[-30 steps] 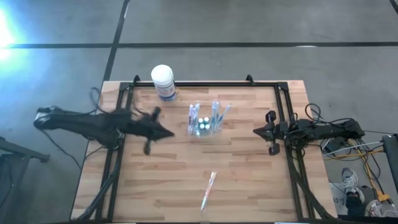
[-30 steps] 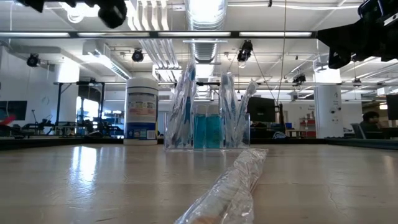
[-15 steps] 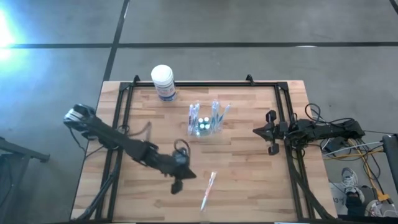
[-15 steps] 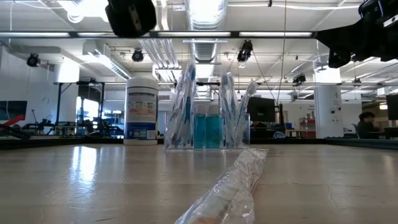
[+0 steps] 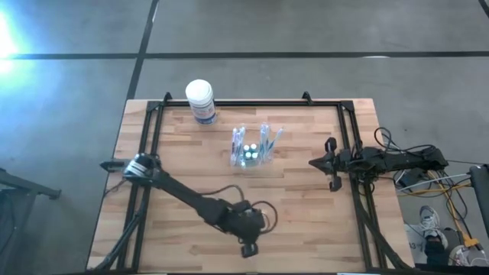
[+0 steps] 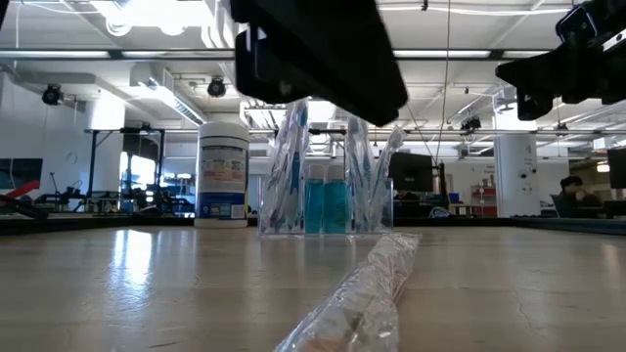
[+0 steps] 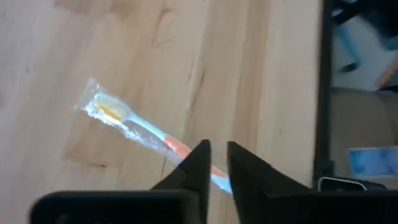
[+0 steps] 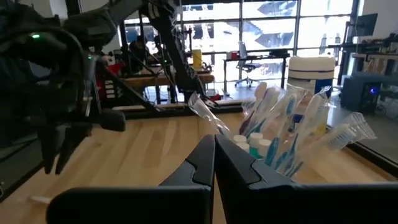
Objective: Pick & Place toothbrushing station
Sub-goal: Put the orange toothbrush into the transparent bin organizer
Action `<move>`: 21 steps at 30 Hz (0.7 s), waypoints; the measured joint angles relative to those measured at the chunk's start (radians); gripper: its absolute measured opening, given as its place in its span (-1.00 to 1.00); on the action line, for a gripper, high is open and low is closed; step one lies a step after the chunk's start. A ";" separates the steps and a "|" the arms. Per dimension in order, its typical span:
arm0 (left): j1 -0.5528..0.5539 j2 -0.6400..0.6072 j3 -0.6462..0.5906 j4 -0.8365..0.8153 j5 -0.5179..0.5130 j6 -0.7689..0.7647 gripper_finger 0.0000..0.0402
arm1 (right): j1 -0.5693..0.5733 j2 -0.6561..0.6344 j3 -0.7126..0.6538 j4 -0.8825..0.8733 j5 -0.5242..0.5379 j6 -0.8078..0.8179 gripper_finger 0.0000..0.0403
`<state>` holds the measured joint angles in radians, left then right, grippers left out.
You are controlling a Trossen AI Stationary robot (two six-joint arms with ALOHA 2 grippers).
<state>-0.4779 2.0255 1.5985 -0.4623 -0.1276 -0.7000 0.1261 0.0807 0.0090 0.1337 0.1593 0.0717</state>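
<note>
The clear station [image 5: 251, 150] stands upright at mid-worktop [image 5: 306, 214], packed with wrapped brushes, near a white tub [image 5: 200, 100]. A stray wrapped brush [image 7: 146, 129] lies well nearer the front edge. The left claw [image 7: 215, 163] hovers over that brush's handle, fingers slightly parted, gripping nothing. Best to lower straight, straddling the handle before closing. The right claw [image 5: 331, 163] waits closed beside the station, at the right rail.
</note>
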 joint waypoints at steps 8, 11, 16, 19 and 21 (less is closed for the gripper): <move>0.018 0.204 0.290 -0.245 0.013 -0.062 -0.13 | 0.000 0.003 0.000 -0.004 0.000 0.031 -0.96; 0.024 0.244 0.334 -0.295 0.011 -0.097 0.05 | 0.000 0.004 0.000 -0.005 0.000 0.034 -0.96; 0.037 0.262 0.344 -0.387 -0.027 -0.166 0.14 | 0.000 0.014 0.000 -0.021 -0.001 0.045 -0.96; 0.043 0.262 0.339 -0.398 -0.050 -0.171 0.14 | 0.000 0.015 0.000 -0.024 -0.001 0.049 -0.96; 0.048 0.262 0.330 -0.394 -0.064 -0.171 0.14 | 0.000 0.014 0.000 -0.023 -0.001 0.051 -0.96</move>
<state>-0.4297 2.2871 1.9286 -0.8561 -0.1921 -0.8714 0.1261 0.0951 0.0091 0.1104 0.1581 0.1224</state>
